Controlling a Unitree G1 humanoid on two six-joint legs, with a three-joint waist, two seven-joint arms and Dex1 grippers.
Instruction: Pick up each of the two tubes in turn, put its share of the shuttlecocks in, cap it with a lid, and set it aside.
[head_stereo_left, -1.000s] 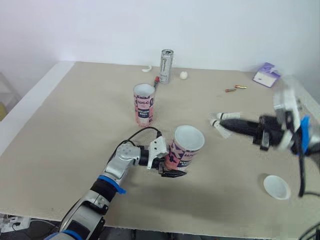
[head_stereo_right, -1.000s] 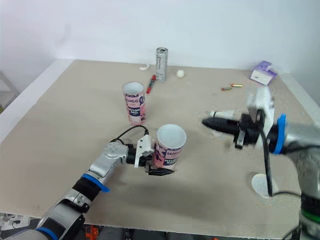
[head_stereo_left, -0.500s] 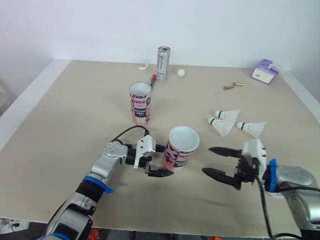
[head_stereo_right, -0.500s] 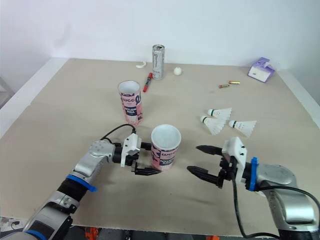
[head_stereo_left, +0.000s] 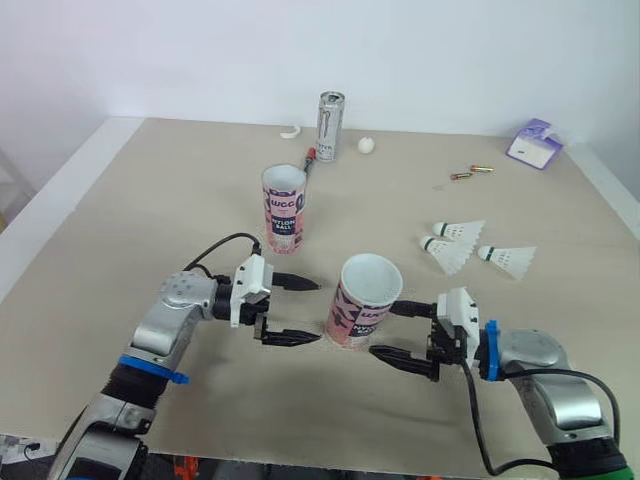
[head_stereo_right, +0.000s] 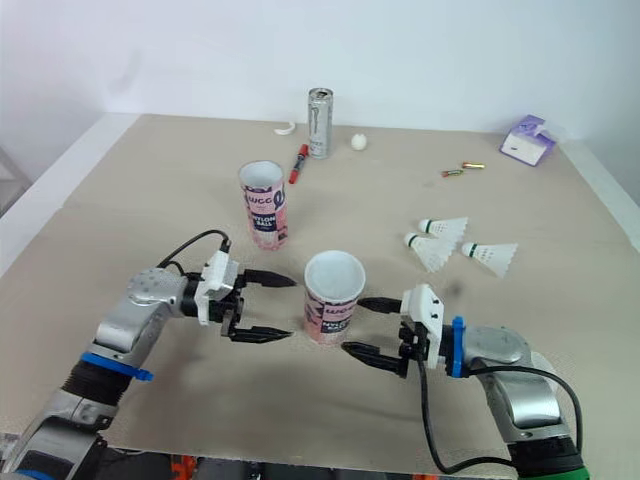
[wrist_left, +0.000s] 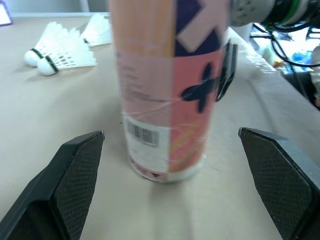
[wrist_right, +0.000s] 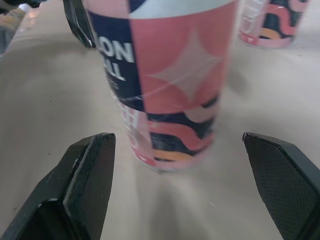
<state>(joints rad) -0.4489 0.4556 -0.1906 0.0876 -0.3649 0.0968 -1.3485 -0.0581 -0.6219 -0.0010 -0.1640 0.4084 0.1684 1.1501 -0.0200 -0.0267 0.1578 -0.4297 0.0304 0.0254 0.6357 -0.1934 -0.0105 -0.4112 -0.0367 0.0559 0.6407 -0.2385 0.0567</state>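
Tube (head_stereo_left: 365, 300) stood upright at near centre, mouth open! Left gripper (head_stereo_left: 316, 312) gaped wide just left of it, right gripper (head_stereo_left: 383, 330) spread open just right; three shuttlecocks (head_stereo_left: 455, 245) lay farther right.

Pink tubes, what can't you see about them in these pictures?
Near pink cardboard tube: both wrist views cut off its open top at the picture's edge.
Its inside floor: in the eye views its own front wall hides it, so what it holds cannot be told.
Far pink tube: its wall hides the inside, and its print is too small to read in full.
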